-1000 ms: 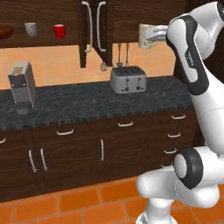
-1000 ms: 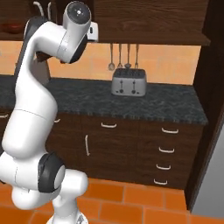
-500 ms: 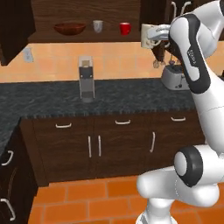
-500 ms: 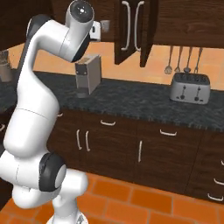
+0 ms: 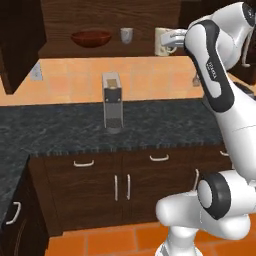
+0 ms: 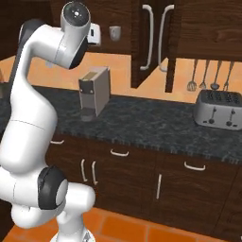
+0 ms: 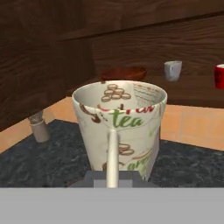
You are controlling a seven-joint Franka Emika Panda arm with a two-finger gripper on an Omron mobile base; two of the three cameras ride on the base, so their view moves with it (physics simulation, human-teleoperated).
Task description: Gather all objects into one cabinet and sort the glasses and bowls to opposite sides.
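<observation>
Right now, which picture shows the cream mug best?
The hand view. The cream mug is big and close there, so you can read its tea print and see its handle toward the camera. In the left base view the cream mug is small, up by the cabinet shelf, partly covered by the gripper.

We note a coffee machine (image 5: pixel 112 101) standing upright on the dark speckled bench (image 5: pixel 150 125), against the orange tiled wall (image 5: pixel 150 77). In the right base view a grey toaster (image 6: pixel 219 109) sits well apart from it, further along the bench, with utensils (image 6: pixel 204 75) hanging on the wall above. Lower drawers and doors (image 6: pixel 142 175) carry small pale handles. The floor (image 5: pixel 110 240) is orange tile.
</observation>
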